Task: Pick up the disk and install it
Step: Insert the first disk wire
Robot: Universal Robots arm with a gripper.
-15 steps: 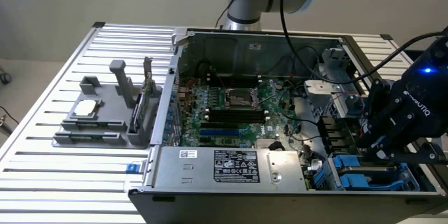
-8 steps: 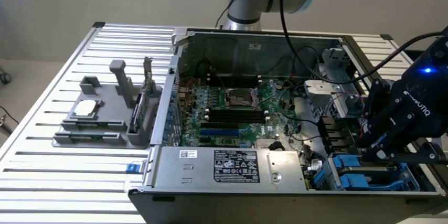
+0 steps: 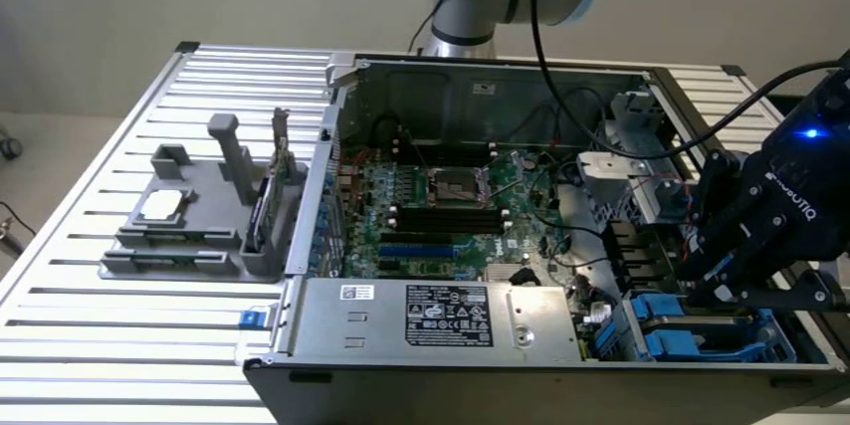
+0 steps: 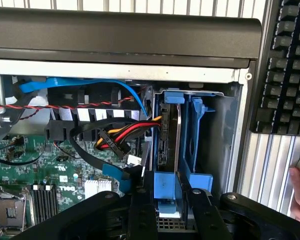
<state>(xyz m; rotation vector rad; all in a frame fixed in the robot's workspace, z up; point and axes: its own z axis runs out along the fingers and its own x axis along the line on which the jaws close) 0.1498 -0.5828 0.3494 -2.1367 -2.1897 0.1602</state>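
Jaws part open just above the blue carrier of the disk [image 4: 166,190], which sits edge-on in the drive bay.

The disk has its near end close to the gripper [image 4: 166,210] fingers, partly closed to the carrier's width, at the bottom centre of the wrist frame. Its long axis is seen running straight away from the jaws, inside its slot of the blue drive cage [image 4: 197,145]; a second carrier appears seated beside that slot. To one side of the cage, a bundle of red, yellow and black power cables [image 4: 122,134] lies near the bay mouth. In the exterior view, the gripper [image 3: 724,281] is placed at the lower right, above the bay corner of the computer case [image 3: 439,325].
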